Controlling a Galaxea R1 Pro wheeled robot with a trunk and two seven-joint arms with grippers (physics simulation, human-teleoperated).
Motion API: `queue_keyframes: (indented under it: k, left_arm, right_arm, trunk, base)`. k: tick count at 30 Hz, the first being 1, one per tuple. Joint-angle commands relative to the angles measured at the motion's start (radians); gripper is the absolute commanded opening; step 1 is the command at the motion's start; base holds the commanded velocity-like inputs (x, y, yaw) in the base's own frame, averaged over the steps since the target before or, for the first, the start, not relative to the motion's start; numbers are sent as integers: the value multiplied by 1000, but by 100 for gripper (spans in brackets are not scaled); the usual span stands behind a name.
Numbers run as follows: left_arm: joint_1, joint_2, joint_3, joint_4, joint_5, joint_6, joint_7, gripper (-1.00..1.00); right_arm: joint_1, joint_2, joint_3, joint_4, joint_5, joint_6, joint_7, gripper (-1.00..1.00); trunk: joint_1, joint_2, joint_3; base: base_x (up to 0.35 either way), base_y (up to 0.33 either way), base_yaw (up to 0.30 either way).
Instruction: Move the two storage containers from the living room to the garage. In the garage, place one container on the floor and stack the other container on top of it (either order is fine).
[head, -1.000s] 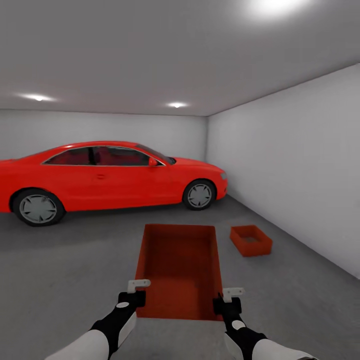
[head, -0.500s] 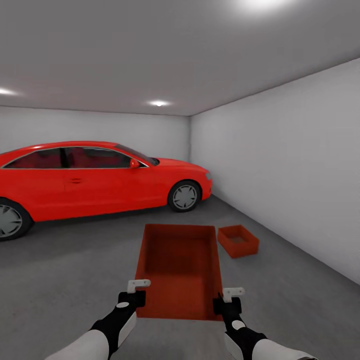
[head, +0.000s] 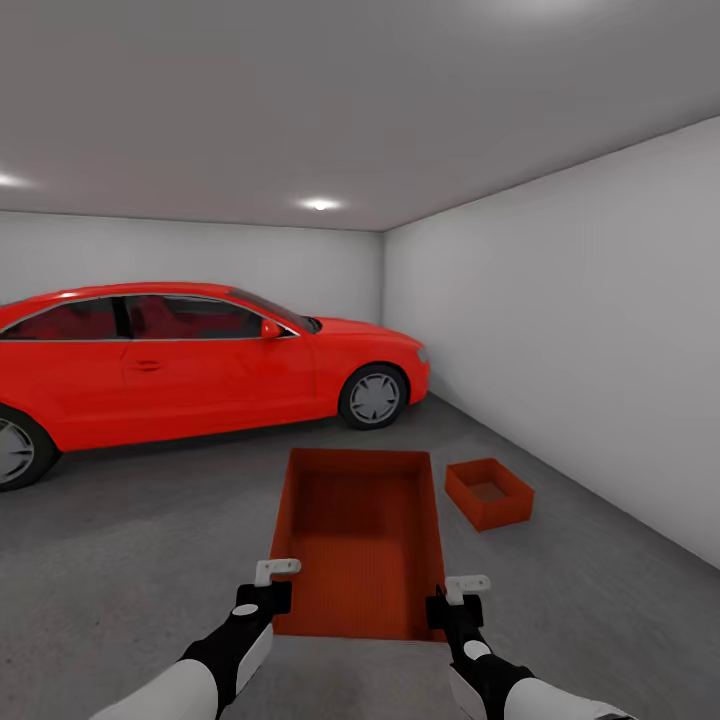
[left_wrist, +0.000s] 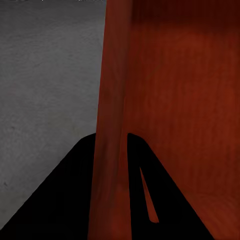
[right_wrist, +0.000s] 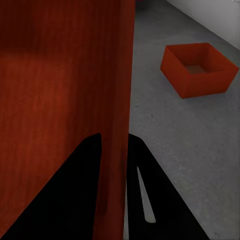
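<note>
The left gripper (head: 272, 590) and right gripper (head: 452, 602) each pinch a side wall of the orange-red, shallow, open storage bin (head: 362, 540), held up. Its thin walls look stiff and light. The other orange-red bin (head: 488, 493) sits on the dark grey floor (head: 130, 540) by the wall.

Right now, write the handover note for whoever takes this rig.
Left end effector: shut on the carried container's left wall.
Right end effector: shut on its right wall.
Second container sits on the garage floor ahead to the right, near the white wall, red car beyond.
Done: both bins in the garage, one down.
Left: stack the carried one on it.
</note>
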Motion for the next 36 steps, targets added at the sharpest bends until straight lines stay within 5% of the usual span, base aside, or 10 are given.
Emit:
queue_keyframes:
  k: [1, 10, 36]
  left_arm:
    - [-1, -1, 17, 1, -1, -2, 7, -100]
    - [-1, -1, 17, 1, -1, -2, 7, -100]
    - [-1, -1, 18, 1, -1, -2, 7, -100]
  right_arm:
    - [-1, 0, -10, 1, -20, -7, -5, -100]
    - [-1, 0, -10, 1, -20, -7, -5, -100]
    - [-1, 0, -10, 1, -20, -7, -5, -100]
  trunk:
    - [1, -1, -2]
    - [1, -1, -2]
    - [1, -1, -2]
  base:
    - [321, 133, 0]
    - [321, 133, -57]
    - [321, 144, -240]
